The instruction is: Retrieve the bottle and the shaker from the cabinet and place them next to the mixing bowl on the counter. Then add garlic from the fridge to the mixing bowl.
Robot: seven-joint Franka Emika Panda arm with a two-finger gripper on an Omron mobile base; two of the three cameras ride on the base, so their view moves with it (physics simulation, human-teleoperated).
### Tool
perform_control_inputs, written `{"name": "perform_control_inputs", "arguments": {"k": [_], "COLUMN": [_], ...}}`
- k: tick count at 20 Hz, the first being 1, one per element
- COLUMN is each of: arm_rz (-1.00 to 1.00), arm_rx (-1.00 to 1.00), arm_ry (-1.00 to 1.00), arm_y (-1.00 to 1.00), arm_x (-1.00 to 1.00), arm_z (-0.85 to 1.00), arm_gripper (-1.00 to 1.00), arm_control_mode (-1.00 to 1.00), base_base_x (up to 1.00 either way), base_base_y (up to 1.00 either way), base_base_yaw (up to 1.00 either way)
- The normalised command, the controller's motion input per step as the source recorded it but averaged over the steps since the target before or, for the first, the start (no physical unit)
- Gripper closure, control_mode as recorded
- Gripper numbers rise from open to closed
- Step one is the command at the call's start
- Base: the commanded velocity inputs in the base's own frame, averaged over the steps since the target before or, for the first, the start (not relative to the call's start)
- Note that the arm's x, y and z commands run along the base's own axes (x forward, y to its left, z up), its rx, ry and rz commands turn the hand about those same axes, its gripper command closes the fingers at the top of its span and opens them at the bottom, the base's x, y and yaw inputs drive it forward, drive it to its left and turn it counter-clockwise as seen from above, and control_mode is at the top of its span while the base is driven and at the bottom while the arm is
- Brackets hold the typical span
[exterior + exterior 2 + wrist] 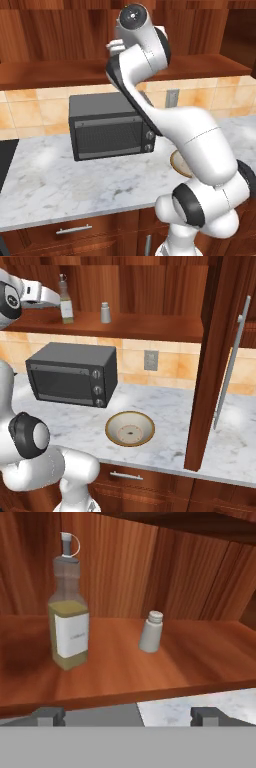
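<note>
A black toaster oven sits on the marble counter under the cabinet shelf, with the mixing bowl just right of it. The bottle and the shaker stand upright on the shelf, apart. The gripper, fingers spread wide and empty, hangs before the shelf edge, the bottle ahead to its left.

We are seeing the mixing bowl mostly hidden behind the arm in the left base view. The label text on the bottle is staying too blurred for us to read.
</note>
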Motion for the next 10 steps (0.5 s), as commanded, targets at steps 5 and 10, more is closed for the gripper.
{"name": "perform_control_inputs", "arguments": {"k": [5, 10], "arm_rz": [0.00, 0.00], "arm_rx": [0.00, -0.02], "arm_ry": [0.00, -0.01], "arm_y": [0.00, 0.11], "arm_x": [0.52, 0.50], "arm_z": [0.02, 0.15], "arm_gripper": [-1.00, -1.00], "arm_control_mode": [-1.00, -1.00], "base_base_x": [0.00, 0.00], "base_base_y": [0.00, 0.00], "base_base_yaw": [0.00, 0.00]}}
